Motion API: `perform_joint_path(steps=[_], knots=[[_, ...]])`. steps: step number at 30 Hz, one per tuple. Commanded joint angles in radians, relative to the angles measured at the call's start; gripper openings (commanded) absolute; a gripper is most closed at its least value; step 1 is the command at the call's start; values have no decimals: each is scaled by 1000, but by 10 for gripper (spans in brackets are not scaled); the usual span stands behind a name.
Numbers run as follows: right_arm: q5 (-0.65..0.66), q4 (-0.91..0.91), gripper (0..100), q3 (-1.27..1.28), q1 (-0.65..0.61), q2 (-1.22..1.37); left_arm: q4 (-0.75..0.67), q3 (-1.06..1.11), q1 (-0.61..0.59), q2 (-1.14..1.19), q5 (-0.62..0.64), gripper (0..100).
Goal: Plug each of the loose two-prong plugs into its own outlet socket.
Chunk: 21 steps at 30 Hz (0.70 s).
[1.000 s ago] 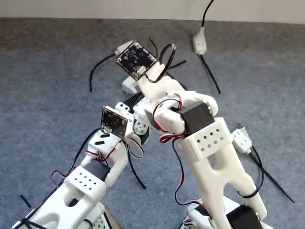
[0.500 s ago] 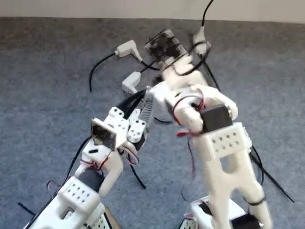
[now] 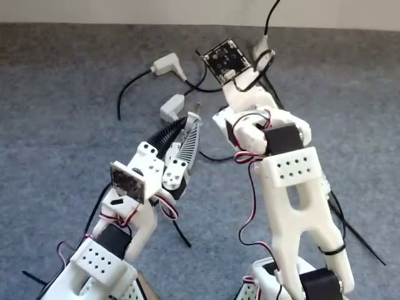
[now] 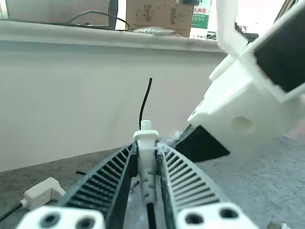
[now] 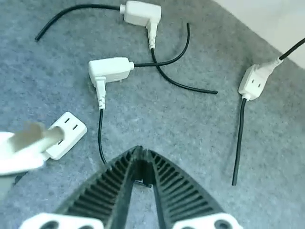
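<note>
Inside left claw (image 4: 147, 151), slim white plug (image 4: 145, 138), black cord (image 4: 144, 102).

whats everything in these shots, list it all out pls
outer socket with a plug in it: 1 pair, white with black cords, lying on the carpet
middle socket with a plug in it: 1 pair, white with black cords, on the carpet between the outer pair and the slotted socket
held plug: 1, white, clamped in the left gripper, off the carpet
slotted socket: 1, white, on the carpet
corded socket: 1, white with black cord, on the carpet apart from the rest
carpet: 1, grey, under everything
left gripper: 1, black ribbed fingers, shut on the held plug
right gripper: 1, black ribbed fingers, shut, above the carpet
</note>
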Motion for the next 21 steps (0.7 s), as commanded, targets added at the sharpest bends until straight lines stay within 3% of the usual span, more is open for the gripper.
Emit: perform_joint_path(steps=[1, 8, 12, 16, 21], knots=[[6, 65, 8, -157, 1, -39, 0, -54, 8, 67, 0, 5], [-35, 170, 8, -251, -130, -142, -21, -107, -1, 214, 2, 5], [-34, 156, 8, -205, -134, -153, 6, -183, -76, 332, 9, 6], [-35, 137, 8, -196, -107, -153, 258, -374, -197, 507, 166, 6], [-37, 124, 8, -196, -77, -151, 736, -723, -242, 700, 133, 6]])
